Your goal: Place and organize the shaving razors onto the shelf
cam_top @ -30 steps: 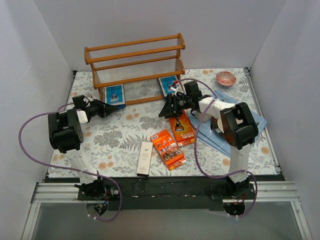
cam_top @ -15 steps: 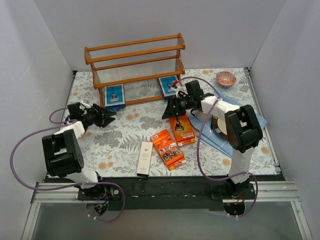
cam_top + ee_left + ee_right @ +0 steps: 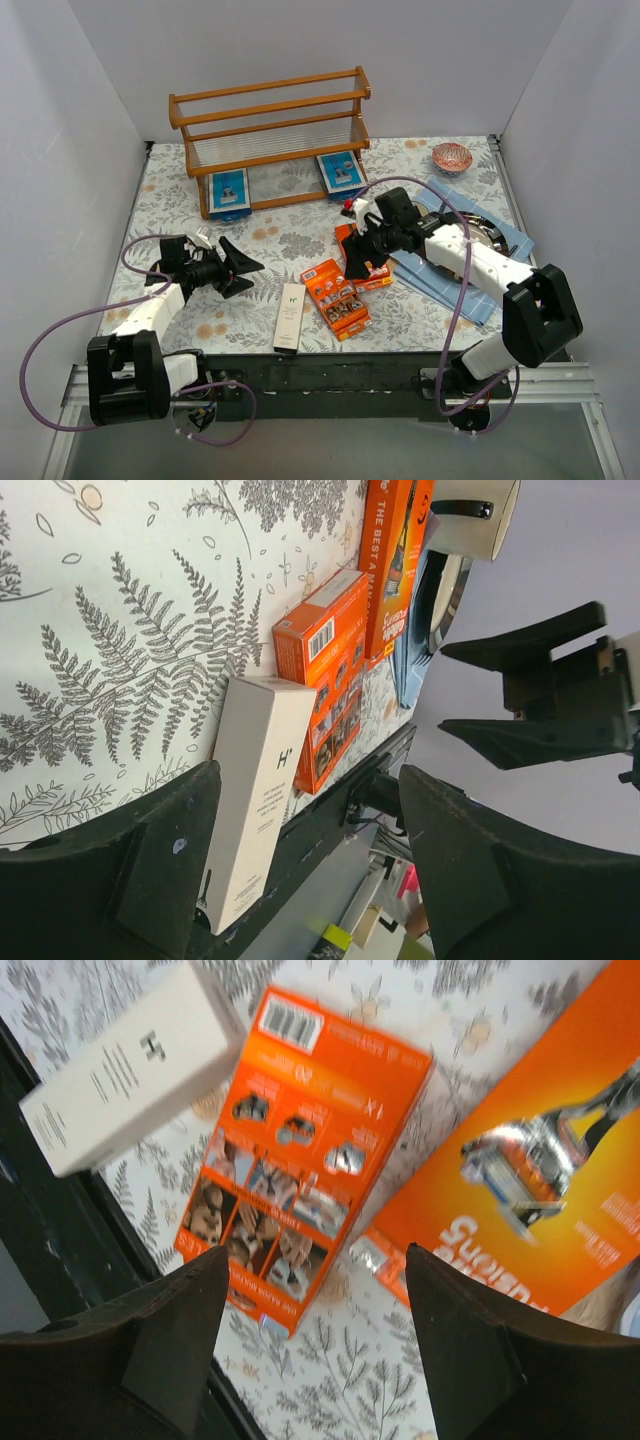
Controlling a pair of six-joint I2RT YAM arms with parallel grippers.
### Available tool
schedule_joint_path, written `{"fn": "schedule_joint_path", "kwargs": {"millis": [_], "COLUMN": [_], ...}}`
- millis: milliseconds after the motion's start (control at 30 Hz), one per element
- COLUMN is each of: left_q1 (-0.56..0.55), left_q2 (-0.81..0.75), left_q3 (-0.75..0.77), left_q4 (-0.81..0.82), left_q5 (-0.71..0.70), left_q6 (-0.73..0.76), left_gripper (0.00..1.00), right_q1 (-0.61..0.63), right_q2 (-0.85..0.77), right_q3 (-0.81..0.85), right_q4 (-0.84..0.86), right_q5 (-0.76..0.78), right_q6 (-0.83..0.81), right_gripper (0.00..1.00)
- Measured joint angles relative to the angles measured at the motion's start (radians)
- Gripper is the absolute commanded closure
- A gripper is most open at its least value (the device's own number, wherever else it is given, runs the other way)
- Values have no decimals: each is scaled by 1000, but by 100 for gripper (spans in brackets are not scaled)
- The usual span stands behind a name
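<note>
The wooden shelf stands at the back, with two blue razor cards upright at its lower tier. Two orange packs and a slim white box lie flat on the floral mat. My left gripper is open and empty, left of the white box, facing it and the orange packs. My right gripper hovers open above the orange packs, holding nothing. The white box shows at the upper left of the right wrist view.
A blue cloth with a round metal dish on it lies at the right. A small pink bowl sits at the back right. The black base rail runs along the table's near edge.
My left arm has drawn back from the shelf's left blue card toward the near edge, and its gripper has opened. My right arm has swung from the right blue card down over the orange packs.
</note>
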Motion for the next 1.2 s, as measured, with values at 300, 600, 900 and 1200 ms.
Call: {"fn": "schedule_joint_path", "kwargs": {"millis": [300,600,900,1200], "left_q1": [-1,2,80,104], "left_q2": [0,3,-19,-43], "left_q3": [-28,-14,-14,-14], "left_q4": [40,50,79,113], "left_q5": [23,43,41,42], "left_q6": [5,39,42,13], "left_gripper": [28,28,29,30], "right_q1": [8,8,8,6], "right_q2": [-129,-130,-60,6], "right_q3": [-212,-275,-296,-327], "right_q4": [-93,-89,-59,-11], "right_q5": [34,-17,-84,-134], "right_q6": [-28,-28,-20,53], "right_gripper": [18,21,24,32]}}
